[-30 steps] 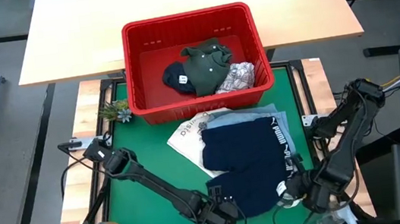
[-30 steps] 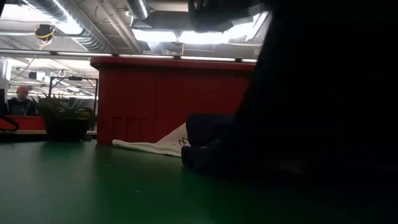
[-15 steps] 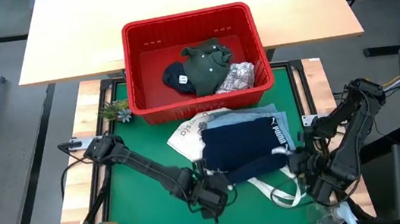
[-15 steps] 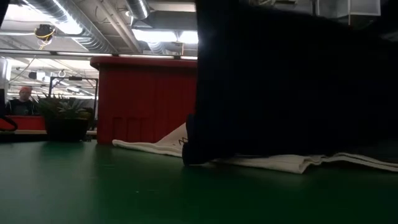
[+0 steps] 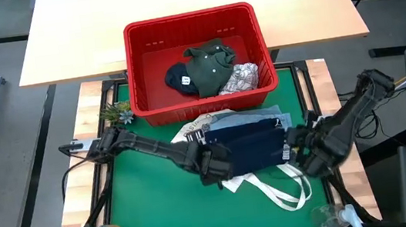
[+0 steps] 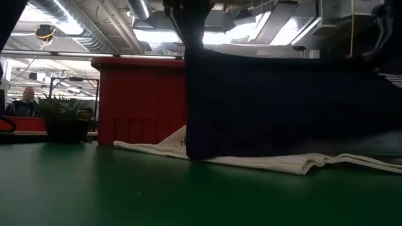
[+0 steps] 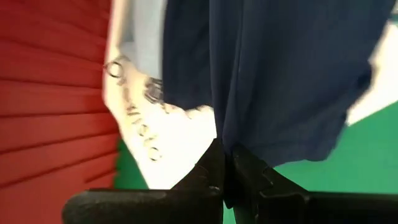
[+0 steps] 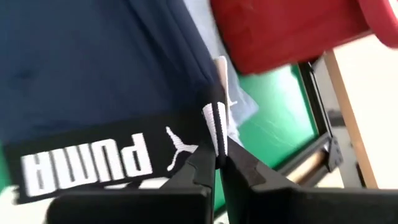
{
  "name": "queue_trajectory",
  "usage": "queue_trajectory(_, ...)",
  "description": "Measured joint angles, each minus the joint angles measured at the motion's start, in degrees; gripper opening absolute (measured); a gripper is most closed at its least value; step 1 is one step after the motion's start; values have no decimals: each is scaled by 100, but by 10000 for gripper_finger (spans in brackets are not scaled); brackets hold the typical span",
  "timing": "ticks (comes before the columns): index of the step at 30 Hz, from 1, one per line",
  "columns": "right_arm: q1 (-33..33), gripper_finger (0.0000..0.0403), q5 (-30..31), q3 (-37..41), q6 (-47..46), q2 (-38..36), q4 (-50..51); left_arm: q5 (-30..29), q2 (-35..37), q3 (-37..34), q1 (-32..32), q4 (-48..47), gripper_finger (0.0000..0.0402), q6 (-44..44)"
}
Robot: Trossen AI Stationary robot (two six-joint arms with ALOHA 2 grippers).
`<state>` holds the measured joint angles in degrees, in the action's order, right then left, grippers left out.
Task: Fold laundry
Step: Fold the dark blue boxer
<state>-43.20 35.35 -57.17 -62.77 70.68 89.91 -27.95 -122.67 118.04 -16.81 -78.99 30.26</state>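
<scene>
Navy shorts [image 5: 250, 148], pinched by the left gripper [image 5: 213, 163] and right gripper [image 5: 294, 151], hang doubled above the green mat [image 5: 144, 206] and should be laid down level, edges matched, on top of the tote bag [image 5: 274, 190] beneath and clear of the red basket [image 5: 196, 60] close behind.

you get even, bright light from above in the high view, with soft shadows. in the low view, ceiling lamps [image 6: 157, 34] glare behind the navy garment [image 6: 282, 107], which reads as a dark silhouette. your left wrist view is motion-blurred; the red basket [image 7: 50, 93] smears. your right wrist view is soft too.
</scene>
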Motion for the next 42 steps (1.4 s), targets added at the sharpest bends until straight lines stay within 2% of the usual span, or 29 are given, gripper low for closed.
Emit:
queue_trajectory(6,659,14,2,504,23,-377,2,-64,1,-35,452,55,2,-87)
queue_trajectory(12,999,14,21,758,25,-431,-15,53,1,-489,774,347,3,-87)
queue_trajectory(20,1023,14,26,998,27,-424,-190,206,-7,-1211,956,723,4,-89)
queue_trajectory(34,1023,15,306,1004,32,-422,-184,101,-7,-1290,1180,1189,6,-78)
queue_trajectory(37,1023,15,305,1004,136,-422,-184,82,-7,-1290,1236,1225,19,-78)
queue_trajectory(42,1023,27,306,1004,327,-422,-178,-4,-7,-1292,1304,1217,66,-56)
